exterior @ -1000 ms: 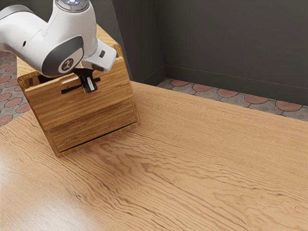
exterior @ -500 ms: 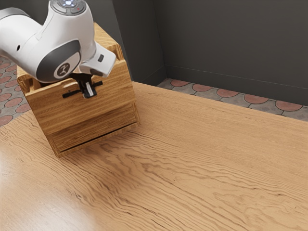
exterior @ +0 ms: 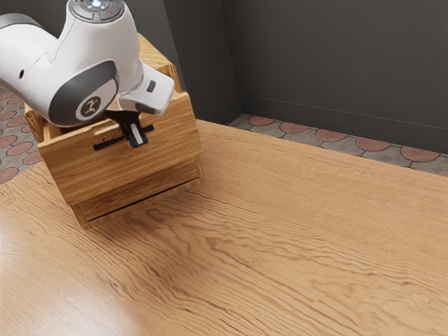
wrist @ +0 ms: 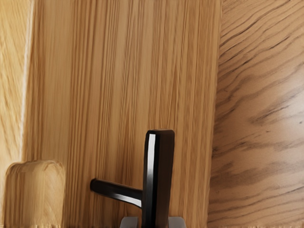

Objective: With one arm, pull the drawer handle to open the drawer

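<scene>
A small wooden cabinet stands at the back left of the table in the exterior view. Its upper drawer is pulled part way out of the body and overhangs the lower drawer front. A black bar handle runs across that upper drawer front. My black gripper reaches down from the white hand and is shut on the handle near its middle. In the wrist view the black handle stands out from the drawer front just under my hand.
The wooden table stretches wide toward the exterior view's right and front. Dark walls and a tiled floor lie behind the table's far edge.
My gripper has moved toward the exterior view's right and front with the handle, and the upper drawer has slid further out of the cabinet.
</scene>
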{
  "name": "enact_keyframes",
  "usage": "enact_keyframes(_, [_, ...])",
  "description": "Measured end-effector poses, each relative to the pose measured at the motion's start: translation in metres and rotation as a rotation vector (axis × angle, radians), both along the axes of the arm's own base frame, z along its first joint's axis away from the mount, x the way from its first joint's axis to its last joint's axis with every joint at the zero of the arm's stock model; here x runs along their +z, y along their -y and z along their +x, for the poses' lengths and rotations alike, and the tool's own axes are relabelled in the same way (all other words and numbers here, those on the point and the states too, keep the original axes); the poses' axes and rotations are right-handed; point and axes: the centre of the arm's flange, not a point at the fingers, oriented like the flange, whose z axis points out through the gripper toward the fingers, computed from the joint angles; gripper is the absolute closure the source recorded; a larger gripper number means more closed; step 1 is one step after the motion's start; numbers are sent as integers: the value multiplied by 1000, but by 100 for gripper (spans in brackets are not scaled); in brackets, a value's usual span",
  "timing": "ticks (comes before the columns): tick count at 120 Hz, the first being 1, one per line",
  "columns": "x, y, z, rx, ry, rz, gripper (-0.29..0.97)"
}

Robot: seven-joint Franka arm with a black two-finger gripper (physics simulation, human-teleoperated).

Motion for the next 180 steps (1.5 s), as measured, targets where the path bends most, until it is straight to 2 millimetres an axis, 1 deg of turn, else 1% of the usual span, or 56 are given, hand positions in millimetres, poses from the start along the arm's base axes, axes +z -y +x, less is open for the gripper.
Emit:
enact_keyframes(22, [0,10,-9,5,9,-19,72])
enact_keyframes(40, [1,23,-16,1,16,-28,72])
enact_keyframes(68, [0,38,-29,1,26,-38,72])
enact_keyframes(100, [5,52,-45,4,51,-38,73])
enact_keyframes(118, [8,67,-57,-3,63,-40,73])
enact_keyframes(133, [3,74,-60,-4,59,-44,72])
enact_keyframes(164, [0,89,-71,-5,66,-51,71])
enact_keyframes(180, [-1,98,-80,-8,72,-55,71])
